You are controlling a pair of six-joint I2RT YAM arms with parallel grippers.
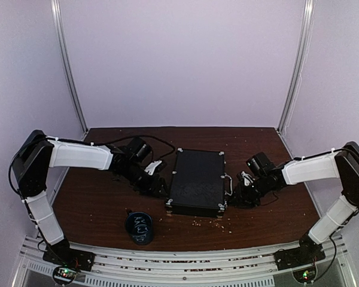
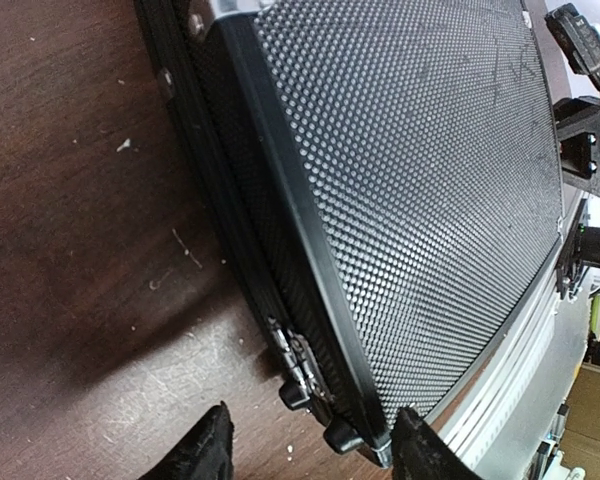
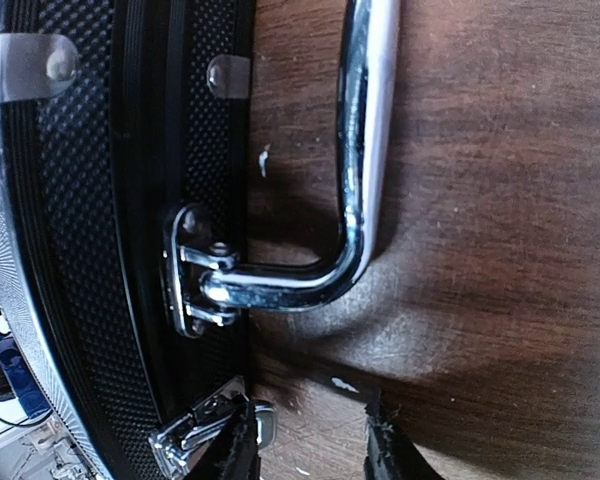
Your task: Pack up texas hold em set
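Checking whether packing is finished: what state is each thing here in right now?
Case: shut, lying flat on the table.
Handle: folded down onto the table.
Cup: upright, apart from the case.
Left tool: open, at the case's edge.
Right tool: open, near the latch.

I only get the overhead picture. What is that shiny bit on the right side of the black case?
Observer: The right wrist view shows a chrome handle, lying flat out over the table.
Operator: What is the right claw near?
Observer: Its open fingers sit beside a silver latch on the handle side of the case.
Operator: And the left claw?
Observer: Open too, fingers straddling a corner of the case.
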